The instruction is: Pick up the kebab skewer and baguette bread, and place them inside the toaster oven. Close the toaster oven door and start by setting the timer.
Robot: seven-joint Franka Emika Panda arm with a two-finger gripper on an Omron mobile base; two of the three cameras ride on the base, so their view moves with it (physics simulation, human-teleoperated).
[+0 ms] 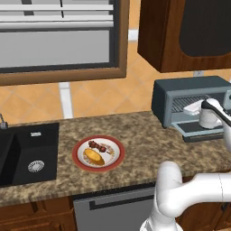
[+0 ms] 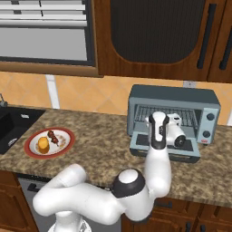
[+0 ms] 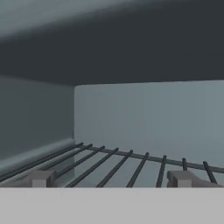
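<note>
Claw [image 3: 112, 178] spread wide and empty inside the oven [image 2: 174, 118], over its rack [image 3: 131, 164]. Base views show skewer [image 1: 98, 146] and bread [image 1: 94, 156] on the plate [image 1: 81, 162], close together.

Granite counter [image 1: 144, 140] with plate [image 1: 79, 159], toaster oven [image 1: 180, 97]

Even, flat light fills the kitchen, with no clear source and no glare. The granite counter [image 1: 144, 140] is evenly bright from edge to edge; the plate [image 1: 98, 153] near its front edge casts barely any shadow. Everything looks soft and slightly blurred, with coarse, blocky edges. Inside the toaster oven [image 2: 174, 118] it is dim: the ceiling is dark, the back wall a paler grey, and the rack bars [image 3: 114, 164] are hazy.
</note>
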